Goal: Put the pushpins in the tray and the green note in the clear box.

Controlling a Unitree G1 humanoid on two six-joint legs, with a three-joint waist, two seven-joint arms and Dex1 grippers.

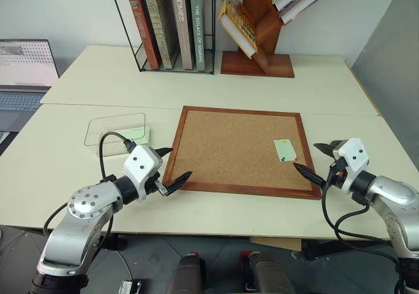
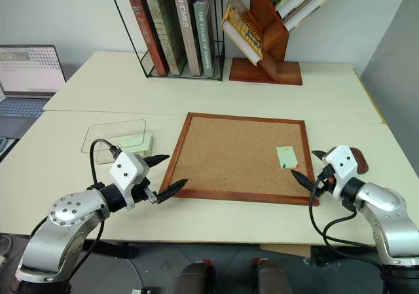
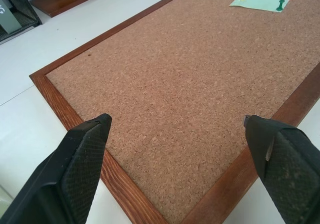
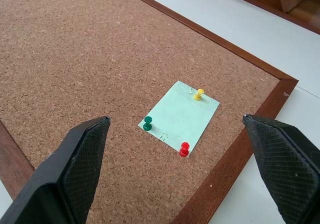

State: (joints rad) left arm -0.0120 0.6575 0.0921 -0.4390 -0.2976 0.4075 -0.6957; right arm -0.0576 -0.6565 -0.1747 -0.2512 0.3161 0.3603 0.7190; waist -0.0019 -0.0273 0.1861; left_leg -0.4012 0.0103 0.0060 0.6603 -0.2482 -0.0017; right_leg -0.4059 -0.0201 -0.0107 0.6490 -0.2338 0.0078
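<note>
Over the counter's (image 1: 59,176) near edge, the left gripper (image 1: 169,169) hangs with its jaws spread wide and nothing between them, just off the cork board's (image 1: 222,143) near-left corner. The right gripper (image 1: 317,162) is likewise released and empty, by the board's near-right corner. Closest to it, the green note (image 4: 178,115) lies flat on the cork, pinned by a green pushpin (image 4: 147,123), a red pushpin (image 4: 184,149) and a yellow pushpin (image 4: 199,94). Beyond the right gripper, on the counter, sits the dark tray (image 2: 358,158). Left of the board lies the clear box (image 1: 114,128), with a pale green pad (image 1: 136,135) lying inside it.
</note>
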